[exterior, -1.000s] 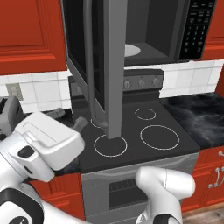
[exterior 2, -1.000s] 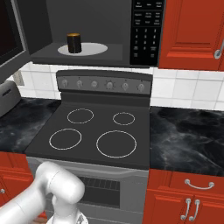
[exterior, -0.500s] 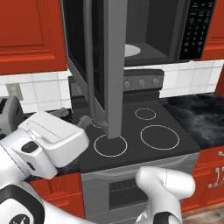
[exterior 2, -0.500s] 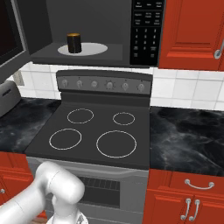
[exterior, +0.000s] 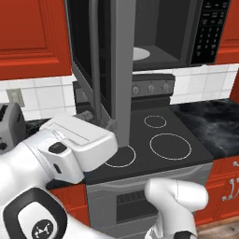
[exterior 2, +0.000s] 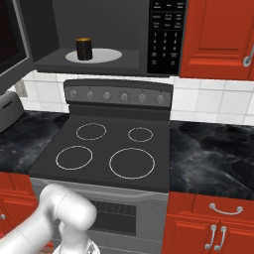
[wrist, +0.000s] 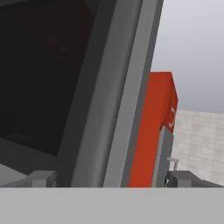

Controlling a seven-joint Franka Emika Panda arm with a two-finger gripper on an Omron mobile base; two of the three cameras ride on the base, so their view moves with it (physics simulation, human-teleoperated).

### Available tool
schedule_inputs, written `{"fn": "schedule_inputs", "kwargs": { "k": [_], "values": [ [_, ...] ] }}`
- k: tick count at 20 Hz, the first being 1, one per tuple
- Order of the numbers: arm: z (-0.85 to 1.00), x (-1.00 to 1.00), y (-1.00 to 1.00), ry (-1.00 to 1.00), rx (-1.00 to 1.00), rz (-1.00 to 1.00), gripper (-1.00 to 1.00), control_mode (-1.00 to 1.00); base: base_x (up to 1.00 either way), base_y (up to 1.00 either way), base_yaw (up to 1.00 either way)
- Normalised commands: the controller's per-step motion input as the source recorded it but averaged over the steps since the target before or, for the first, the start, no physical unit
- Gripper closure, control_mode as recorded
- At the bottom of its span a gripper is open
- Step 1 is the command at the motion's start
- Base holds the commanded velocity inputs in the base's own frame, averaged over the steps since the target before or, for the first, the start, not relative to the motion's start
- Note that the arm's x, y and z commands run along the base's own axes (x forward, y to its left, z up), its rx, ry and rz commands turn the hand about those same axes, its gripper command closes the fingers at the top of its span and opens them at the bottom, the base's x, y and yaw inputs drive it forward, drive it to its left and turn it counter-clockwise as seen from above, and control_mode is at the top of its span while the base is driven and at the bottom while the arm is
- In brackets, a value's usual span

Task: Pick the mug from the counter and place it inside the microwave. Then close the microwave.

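The mug stands upright on the white plate near the left edge of the microwave floor, and the door hangs fully open. That door looks rigid, hinged and light to swing, best pushed on its outer face or along its free edge. The gripper is spread wide and empty, fingertips straddling the door's edge frame, contact not discernible.
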Motion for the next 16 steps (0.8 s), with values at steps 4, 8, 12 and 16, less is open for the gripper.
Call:
{"fn": "schedule_inputs", "kwargs": {
  "k": [4,8,12,16],
  "values": [
    [0.06,0.0,-0.53,0.0,0.0,0.0,-1.0,-1.0,0.0,0.0,0.0],
    [0.09,0.0,-0.58,0.0,0.0,0.0,-1.0,-1.0,0.0,0.0,0.0],
    [0.11,0.07,-0.65,0.0,0.0,0.0,-1.0,-1.0,0.0,0.0,0.0],
    [0.11,0.13,-0.69,0.02,0.0,0.0,-1.0,-1.0,0.0,0.0,0.0]
  ]
}}
